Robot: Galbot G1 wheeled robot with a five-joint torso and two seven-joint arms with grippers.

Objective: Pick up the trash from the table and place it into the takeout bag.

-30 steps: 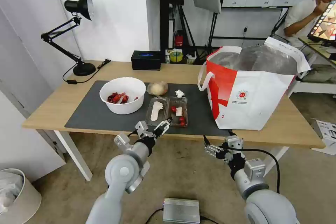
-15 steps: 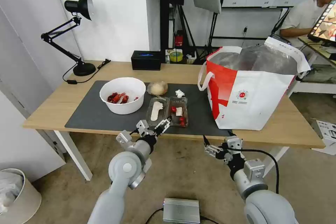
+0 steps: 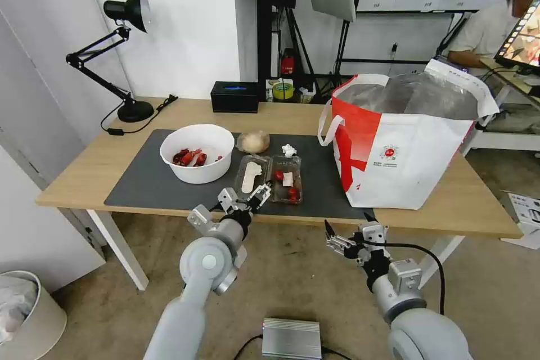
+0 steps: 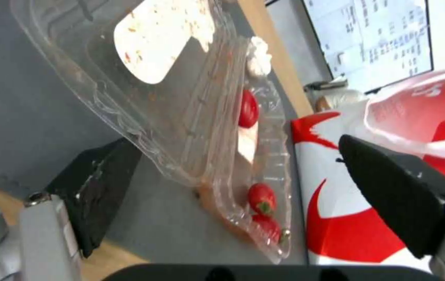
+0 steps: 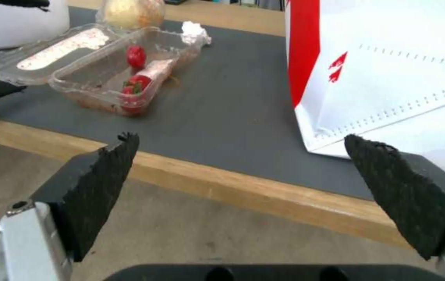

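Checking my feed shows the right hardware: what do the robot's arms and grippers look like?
Both arms are smooth light-grey tubes with round silver joint caps. The left gripper and right gripper have silver metal bodies and black wedge-shaped jaws with rough faces. A black cable loops along the right wrist.

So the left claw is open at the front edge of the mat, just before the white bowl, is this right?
Not the bowl. The head view shows the open left claw at the mat's front edge, just before the clear clamshell tray; the white bowl sits further left.
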